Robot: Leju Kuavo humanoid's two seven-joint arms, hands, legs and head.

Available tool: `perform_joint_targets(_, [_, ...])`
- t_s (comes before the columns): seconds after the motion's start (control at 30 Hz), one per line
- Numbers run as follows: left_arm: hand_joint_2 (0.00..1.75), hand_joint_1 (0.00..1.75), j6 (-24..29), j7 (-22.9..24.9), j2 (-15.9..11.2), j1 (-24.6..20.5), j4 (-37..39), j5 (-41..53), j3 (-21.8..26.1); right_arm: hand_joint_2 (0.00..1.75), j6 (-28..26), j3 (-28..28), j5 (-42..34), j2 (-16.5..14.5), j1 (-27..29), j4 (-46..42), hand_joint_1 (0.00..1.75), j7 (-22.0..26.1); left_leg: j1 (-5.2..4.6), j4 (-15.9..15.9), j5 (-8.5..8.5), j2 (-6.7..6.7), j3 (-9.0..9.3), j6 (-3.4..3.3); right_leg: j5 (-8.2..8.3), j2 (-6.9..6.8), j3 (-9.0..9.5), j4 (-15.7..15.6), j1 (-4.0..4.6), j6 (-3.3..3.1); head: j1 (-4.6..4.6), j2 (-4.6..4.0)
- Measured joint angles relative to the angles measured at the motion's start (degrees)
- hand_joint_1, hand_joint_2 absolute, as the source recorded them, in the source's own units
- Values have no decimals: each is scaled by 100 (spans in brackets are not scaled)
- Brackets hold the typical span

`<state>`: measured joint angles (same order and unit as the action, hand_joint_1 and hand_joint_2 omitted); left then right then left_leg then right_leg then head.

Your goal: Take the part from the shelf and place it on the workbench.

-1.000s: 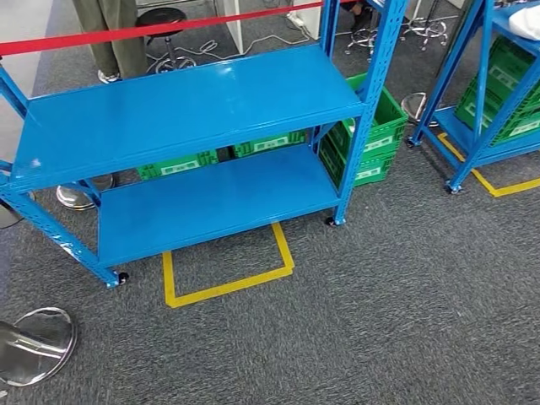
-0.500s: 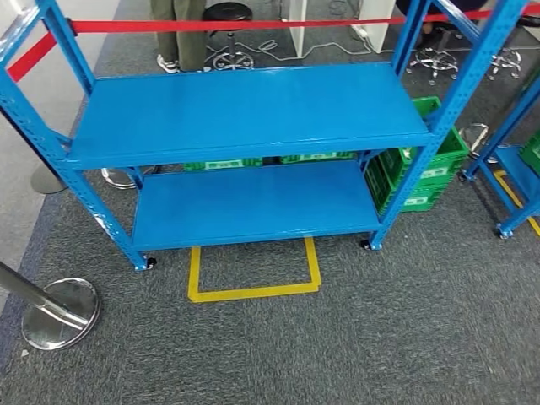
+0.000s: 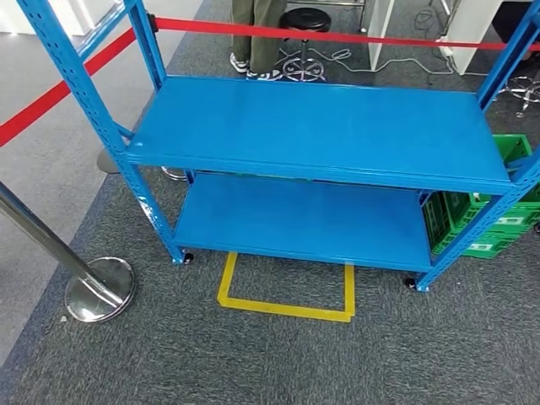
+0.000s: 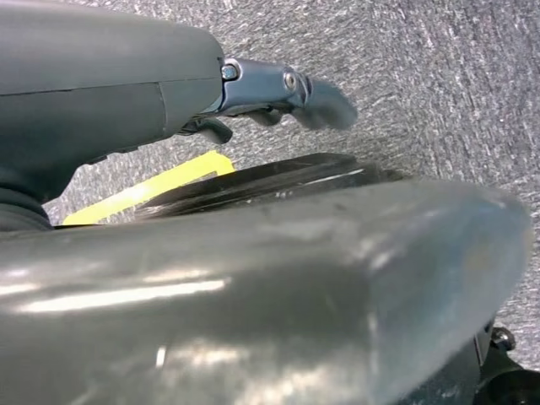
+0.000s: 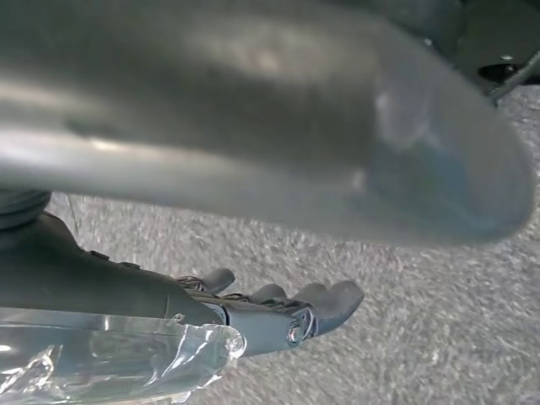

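Observation:
The blue shelf stands in front of me in the head view, and both its upper and lower boards are bare. My left hand hangs over the grey carpet with its fingers stretched out and nothing in it. My right hand also hangs over the carpet, fingers stretched out and apart from the thick thumb. A piece of crumpled clear plastic lies along the far side of that hand. I cannot tell whether the hand holds it or what it wraps.
A chrome post with a round base stands at the shelf's left front, carrying a red barrier tape. Yellow floor tape marks a square under the shelf's front. Green crates sit at the right. A person's legs and a stool are behind.
The whole picture has shifted: my view has swung to the left, so the shelf now sits further right and so does the chrome post. Nothing on the shelf moved.

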<state>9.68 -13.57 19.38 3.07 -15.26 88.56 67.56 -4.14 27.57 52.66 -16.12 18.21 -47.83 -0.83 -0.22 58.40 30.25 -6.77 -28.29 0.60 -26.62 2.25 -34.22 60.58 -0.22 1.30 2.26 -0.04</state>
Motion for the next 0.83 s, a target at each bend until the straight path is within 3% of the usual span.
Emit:
perform_joint_targets(0.07, [0,0,-2,1,-7,-5,8,0,0,0,13,17,15,-23,-6,-47,0,4,-19,273,77,274,-154,60,-31,-101,90,-44,-18,-66,40,0])
perform_joint_targets(0.13, [0,0,-4,8,-9,-8,15,0,1,0,29,39,36,-42,6,-70,0,13,-24,918,301,522,-586,114,-102,-240,173,-67,-13,-106,80,0])
perform_joint_targets(0.2, [0,0,-5,14,-11,-6,17,0,4,0,35,69,54,-52,21,-78,0,22,-23,1423,476,584,-1014,132,-199,-394,267,-71,-9,-115,84,0])
perform_joint_targets(0.23, [0,0,-6,15,-12,-4,18,0,5,0,37,84,57,-54,23,-85,0,27,-24,1431,416,600,-1102,127,-253,-466,331,-72,-7,-113,84,0])
perform_joint_targets(0.3, [0,0,-6,16,-12,3,18,0,8,0,42,111,61,-61,16,-107,0,37,-40,942,-34,703,-1003,85,-377,-606,479,-82,-5,-96,84,0])
perform_joint_targets(0.33, [0,0,-6,18,-12,10,18,-2,11,0,46,119,62,-69,13,-116,0,40,-63,596,-281,852,-900,52,-448,-675,559,-82,6,-77,82,0])
perform_joint_targets(0.4, [0,0,-5,21,-7,16,18,-10,20,0,52,134,63,-83,10,-131,0,45,-95,153,-487,1085,-754,-4,-569,-801,694,-128,41,-19,78,0])
perform_joint_targets(0.43, [0,0,-4,21,-5,18,18,-14,24,0,55,140,64,-87,11,-139,0,46,-97,69,-483,1109,-733,-27,-589,-854,765,-137,59,17,78,0])
perform_joint_targets(0.5, [0,0,-5,21,2,17,18,-16,30,0,54,149,64,-90,4,-160,0,49,-57,16,-499,952,-671,-76,-599,-881,883,-154,66,95,74,1])
perform_joint_targets(0.57, [0,0,-7,21,7,12,18,-17,35,0,72,159,52,-96,-16,-173,0,70,-12,-12,-499,822,-581,-140,-651,-633,787,144,46,160,43,0])
perform_joint_targets(0.63, [0,0,-7,21,8,4,18,-17,37,0,122,205,26,-111,-23,-176,0,115,7,-18,-449,721,-514,-191,-878,-346,362,820,19,195,9,-1])
perform_joint_targets(0.7, [0,0,-7,21,8,1,18,-17,39,0,178,278,9,-133,-6,-178,0,164,13,-18,-371,611,-441,-203,-1203,-261,-112,1364,6,218,-4,0])
perform_joint_targets(0.73, [0,0,-6,21,8,2,18,-17,40,0,204,312,7,-141,-1,-179,0,187,16,-18,-324,573,-385,-195,-1262,-251,-254,1407,2,228,-11,0])
perform_joint_targets(0.77, [0,0,-6,21,8,2,18,-17,42,0,229,344,7,-148,-3,-181,0,211,21,-18,-271,549,-315,-181,-1183,-252,-312,1278,-2,234,-18,0])
perform_joint_targets(0.8, [0,0,-6,21,8,2,18,-17,44,0,255,379,8,-151,-9,-183,0,232,27,-18,-211,544,-238,-160,-949,-268,-294,996,-7,239,-26,0])
perform_joint_targets(0.83, [0,0,-6,21,8,2,18,-17,44,0,267,398,9,-152,-14,-183,0,243,30,-18,-181,543,-197,-150,-817,-275,-273,836,-9,240,-29,0])
